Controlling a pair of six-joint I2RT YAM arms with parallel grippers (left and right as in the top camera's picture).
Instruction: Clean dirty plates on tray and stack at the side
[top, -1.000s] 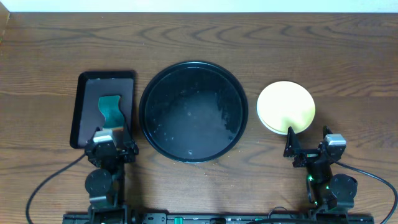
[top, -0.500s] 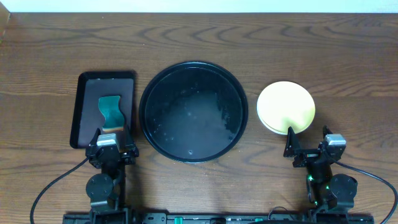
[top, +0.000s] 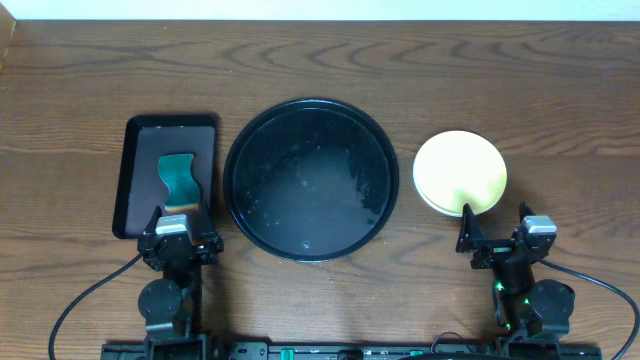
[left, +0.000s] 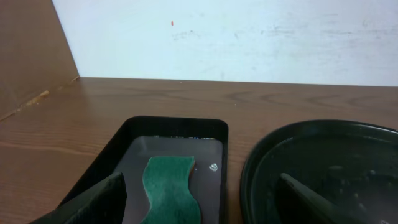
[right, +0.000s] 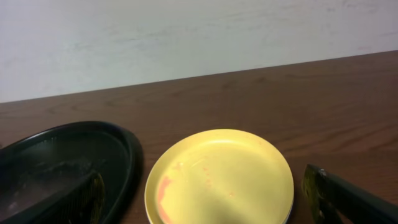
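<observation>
The large round black tray (top: 310, 180) lies mid-table, wet and with no plates on it; it also shows in the left wrist view (left: 323, 168) and the right wrist view (right: 62, 158). A pale yellow plate (top: 460, 172) sits on the table right of the tray, on top of a stack. It carries a faint red smear (right: 163, 190). A pale edge shows beneath it; the blue-green plates are otherwise hidden. My left gripper (top: 180, 232) (left: 200, 182) is open and empty. My right gripper (top: 495, 235) (right: 202, 177) is open and empty, just in front of the yellow plate.
A small dark rectangular tray (top: 135, 180) (left: 177, 121) lies left of the round tray and holds a green sponge (top: 180, 178) (left: 171, 190). My left gripper hovers at its near edge. A white wall backs the table.
My left gripper has drawn back slightly toward the front edge. The right arm, plate and trays have not moved.
</observation>
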